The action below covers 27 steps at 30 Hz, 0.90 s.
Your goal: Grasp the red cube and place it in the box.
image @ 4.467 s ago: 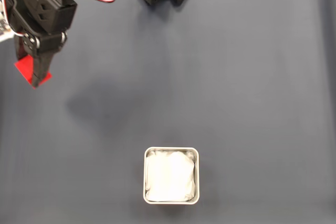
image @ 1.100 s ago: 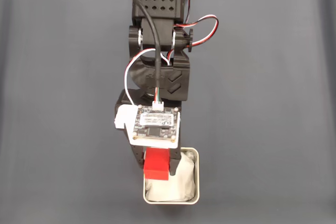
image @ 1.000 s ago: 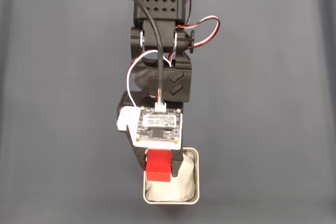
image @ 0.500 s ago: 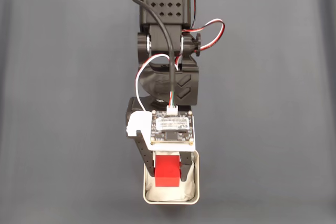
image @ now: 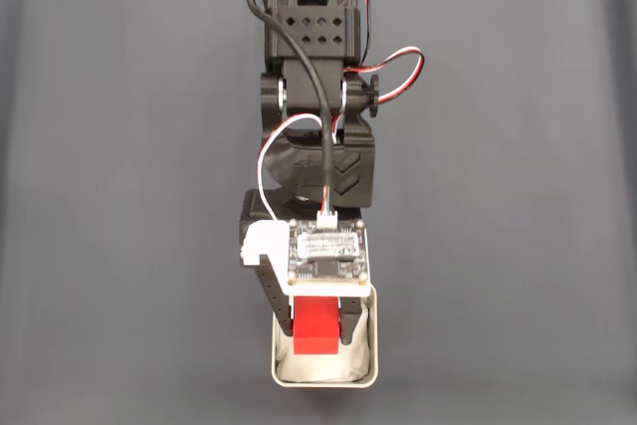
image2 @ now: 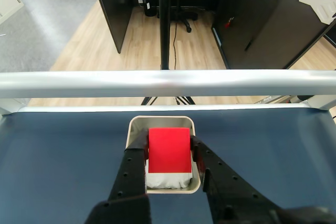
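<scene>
cube [image2: 168, 149] sits clamped between the gripper [image2: 169, 157] fingers, hanging right over the box [image2: 137, 124] in the wrist view; in the fixed view it shows above the white lining. grasp and carry look done; lowering and release are left. cube is plain, sharp-edged, bright red; box has a pale metallic rim, rounded corners, wrinkly cloth-like lining, on a dark matte table [image: 498, 196].
</scene>
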Motion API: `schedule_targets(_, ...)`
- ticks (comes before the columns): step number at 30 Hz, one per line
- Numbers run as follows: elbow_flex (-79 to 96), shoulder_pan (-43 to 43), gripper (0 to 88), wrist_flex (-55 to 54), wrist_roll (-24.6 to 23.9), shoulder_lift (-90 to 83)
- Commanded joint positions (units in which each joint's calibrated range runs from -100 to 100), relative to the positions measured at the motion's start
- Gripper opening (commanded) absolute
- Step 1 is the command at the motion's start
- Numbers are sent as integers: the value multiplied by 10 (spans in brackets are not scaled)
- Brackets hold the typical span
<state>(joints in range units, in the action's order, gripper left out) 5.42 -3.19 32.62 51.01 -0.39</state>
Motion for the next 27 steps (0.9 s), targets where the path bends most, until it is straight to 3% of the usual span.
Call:
schedule_targets(1,-27,8,0,-29,2,-6)
schedule_targets(27,-28,13,0,-41,1,9)
